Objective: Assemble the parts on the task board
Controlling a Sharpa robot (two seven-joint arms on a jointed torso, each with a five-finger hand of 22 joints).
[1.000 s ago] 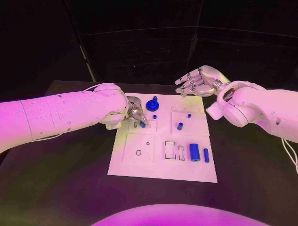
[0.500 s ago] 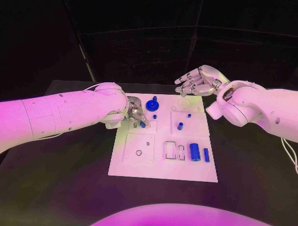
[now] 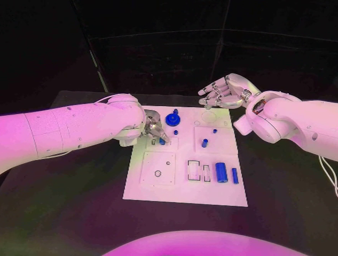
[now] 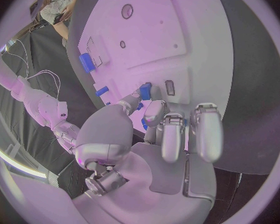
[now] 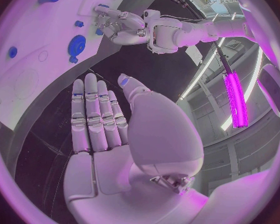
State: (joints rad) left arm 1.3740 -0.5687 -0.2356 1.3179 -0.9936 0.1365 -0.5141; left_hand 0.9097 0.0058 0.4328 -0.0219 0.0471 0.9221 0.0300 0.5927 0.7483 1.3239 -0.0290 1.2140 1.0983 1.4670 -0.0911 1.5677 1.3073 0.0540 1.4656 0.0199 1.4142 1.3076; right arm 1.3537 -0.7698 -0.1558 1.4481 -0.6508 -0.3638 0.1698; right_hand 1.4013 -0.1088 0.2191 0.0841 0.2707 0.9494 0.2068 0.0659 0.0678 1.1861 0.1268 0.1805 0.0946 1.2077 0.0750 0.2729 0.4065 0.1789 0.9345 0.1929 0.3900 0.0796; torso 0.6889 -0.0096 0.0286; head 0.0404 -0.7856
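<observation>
Black table (image 3: 76, 181), white board (image 3: 186, 189) mid-table; left hand (image 3: 152, 128) pinching blue part (image 3: 162, 140) near board's left edge; right hand (image 3: 226, 90), fingers apart, holding nothing, beyond far edge.

No readable text, labels or numbers on board, parts or arms.

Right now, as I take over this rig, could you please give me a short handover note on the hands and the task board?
Left hand: at the task board's left edge, pinching a small blue part at its fingertips, over the board.
Right hand: open, holding nothing, raised beyond the board's far edge.
On the board: a blue round part at the far end, a small blue peg mid-right, two blue cylinders lying near the right edge.
Done: cannot tell which parts are seated.
Left: place the pinched part, then the loose cylinders.
</observation>
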